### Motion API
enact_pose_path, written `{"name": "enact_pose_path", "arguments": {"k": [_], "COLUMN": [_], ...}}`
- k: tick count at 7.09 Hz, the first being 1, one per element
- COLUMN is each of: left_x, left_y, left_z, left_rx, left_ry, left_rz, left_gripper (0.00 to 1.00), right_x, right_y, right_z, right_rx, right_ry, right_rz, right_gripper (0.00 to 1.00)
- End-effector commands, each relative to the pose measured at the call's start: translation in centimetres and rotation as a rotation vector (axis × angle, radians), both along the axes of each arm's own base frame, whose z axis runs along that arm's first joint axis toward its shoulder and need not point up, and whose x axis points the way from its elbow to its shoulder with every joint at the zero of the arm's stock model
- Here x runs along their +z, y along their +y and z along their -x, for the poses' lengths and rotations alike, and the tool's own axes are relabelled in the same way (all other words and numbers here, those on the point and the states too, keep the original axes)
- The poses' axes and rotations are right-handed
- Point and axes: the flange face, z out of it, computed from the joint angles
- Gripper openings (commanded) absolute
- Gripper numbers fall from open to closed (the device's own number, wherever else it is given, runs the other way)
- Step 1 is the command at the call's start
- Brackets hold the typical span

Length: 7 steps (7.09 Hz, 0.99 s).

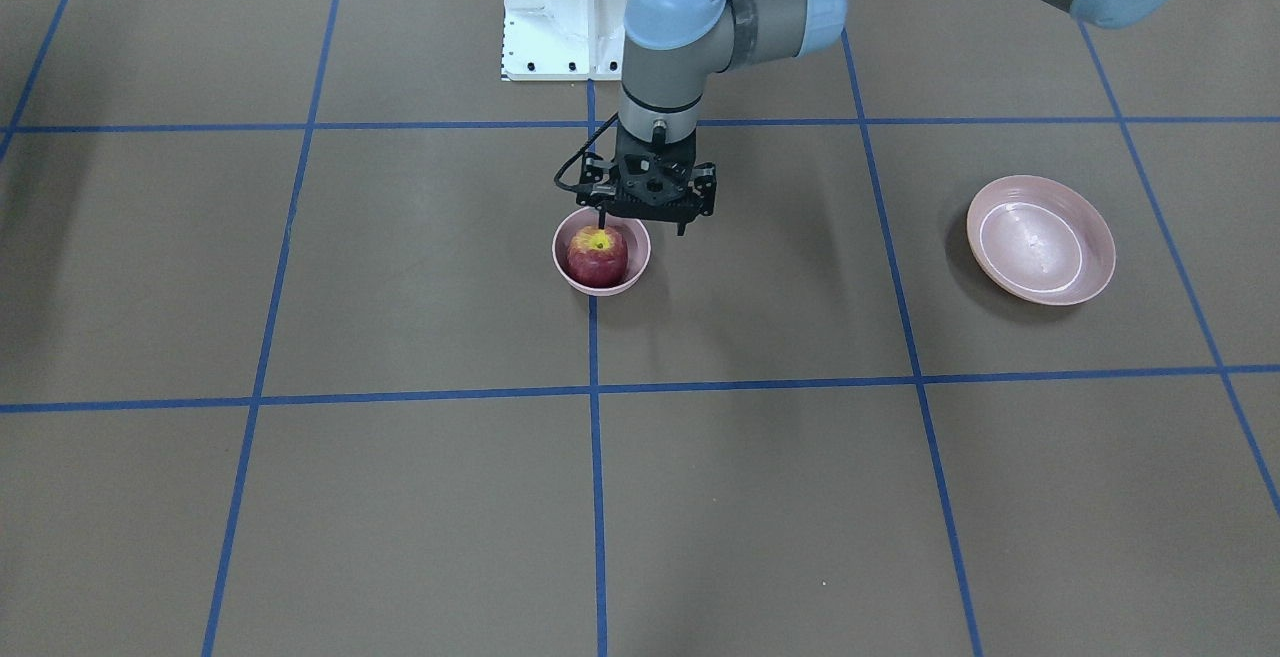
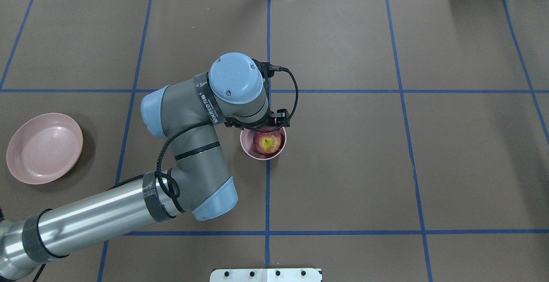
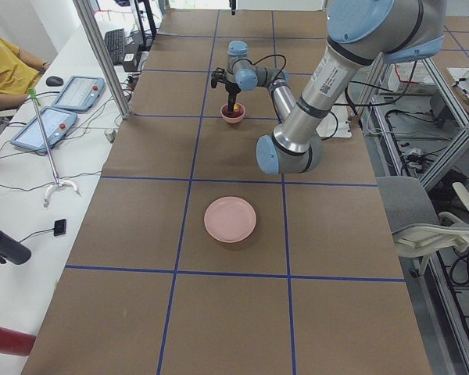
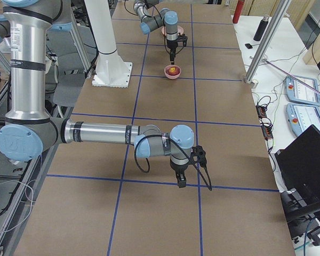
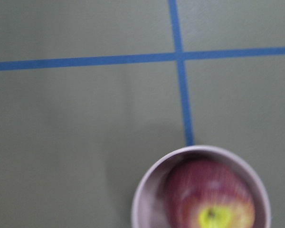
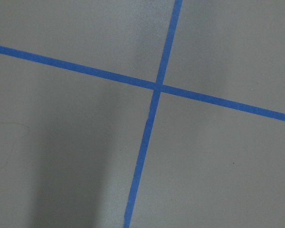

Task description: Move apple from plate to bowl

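Note:
The dark red apple (image 1: pixel 598 255) with its yellow-green stem patch sits inside the small deep pink bowl (image 1: pixel 631 272) at the table's middle. It also shows in the overhead view (image 2: pixel 268 143) and in the left wrist view (image 5: pixel 209 199), with the bowl's rim (image 5: pixel 147 190) around it. My left gripper (image 1: pixel 641 224) hovers just above the bowl, open and empty, off to the bowl's side. The wide pink plate (image 1: pixel 1040 239) lies empty far to my left (image 2: pixel 43 149). My right gripper (image 4: pixel 180 182) shows only in the right side view; I cannot tell its state.
The table is brown with blue tape grid lines. The white robot base (image 1: pixel 565 7) stands behind the bowl. The left arm's elbow (image 2: pixel 193 166) reaches across between plate and bowl. The right arm (image 4: pixel 106 133) is stretched low over the table's right part.

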Motion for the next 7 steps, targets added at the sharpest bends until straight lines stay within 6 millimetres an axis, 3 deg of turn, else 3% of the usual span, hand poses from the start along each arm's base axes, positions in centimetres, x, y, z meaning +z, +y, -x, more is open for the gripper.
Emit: {"name": "enact_pose_path", "arguments": {"k": [1,4,5,6,7], "left_x": [5.0,15.5,18.6,22.4,26.2], "left_y": [0.0,-5.3,-5.9,-6.5,-6.0], "left_z": [10.4,26.3,30.5,36.2,40.4], "left_rx": [0.1,0.193,0.219,0.153,0.125], "left_ry": [-0.083,-0.084,-0.086,-0.071,-0.09], "left_rz": [-0.111,-0.079,-0.082,0.005,0.043], "left_gripper": [0.98,0.98,0.98,0.98,0.98], "right_x": [0.2,0.3,1.1,1.0,1.0], "right_y": [0.1,-0.5,0.3,0.2,0.2], "right_z": [0.0,-0.1,-1.0,-1.5,-2.0], "right_rx": [0.0,0.006,0.053,0.07,0.081], "right_ry": [0.0,0.007,0.01,0.011,0.012], "right_rz": [0.004,0.013,0.054,0.058,0.058], "right_gripper": [1.0,1.0,1.0,1.0,1.0]}}
